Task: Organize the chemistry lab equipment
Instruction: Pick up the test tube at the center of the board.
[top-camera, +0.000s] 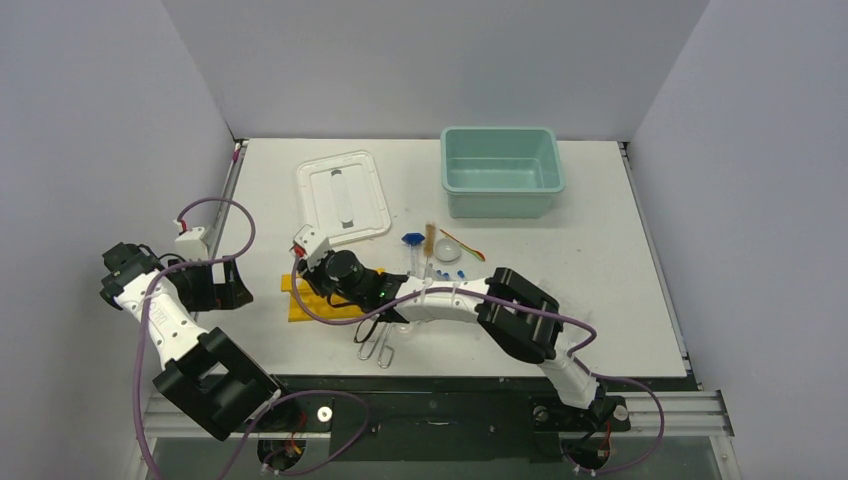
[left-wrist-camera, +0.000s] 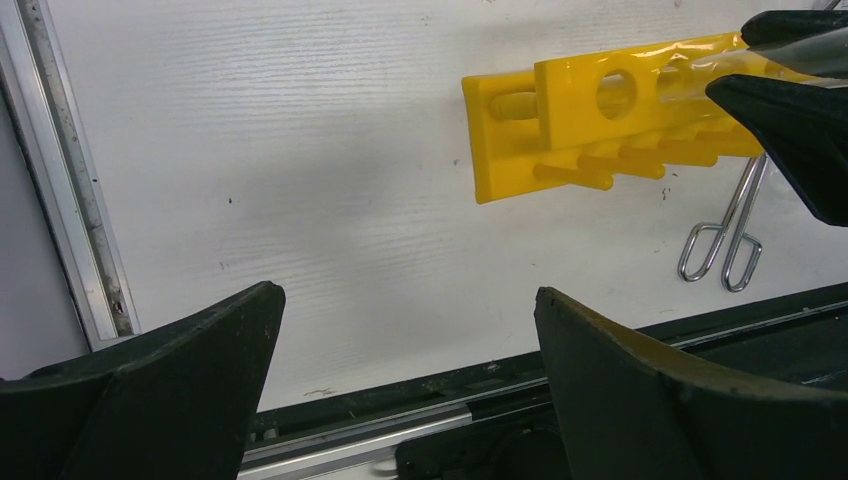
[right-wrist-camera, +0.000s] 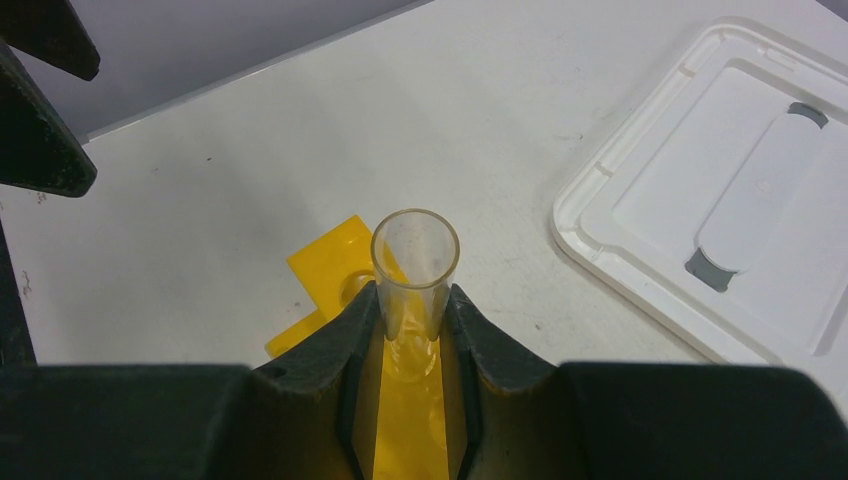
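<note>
My right gripper (right-wrist-camera: 413, 300) is shut on a clear glass tube (right-wrist-camera: 415, 262) and holds it over the yellow holed rack (right-wrist-camera: 335, 270), which lies on the table left of centre (top-camera: 300, 300). In the left wrist view the rack (left-wrist-camera: 560, 130) is at the upper right with the right gripper's fingers over it. My left gripper (left-wrist-camera: 405, 300) is open and empty, left of the rack near the table's left edge. Metal loop-handled tongs (top-camera: 378, 345) lie in front of the rack (left-wrist-camera: 728, 240). Blue-capped vials (top-camera: 412, 242), a tan-bristled brush (top-camera: 430, 245) and a round dish (top-camera: 448, 250) lie right of the right gripper.
A white rectangular lid (top-camera: 342, 197) lies behind the rack, also in the right wrist view (right-wrist-camera: 735, 190). A teal tub (top-camera: 500, 170) stands at the back right. A thin yellow-red strip (top-camera: 462, 243) lies by the dish. Grey walls enclose the table.
</note>
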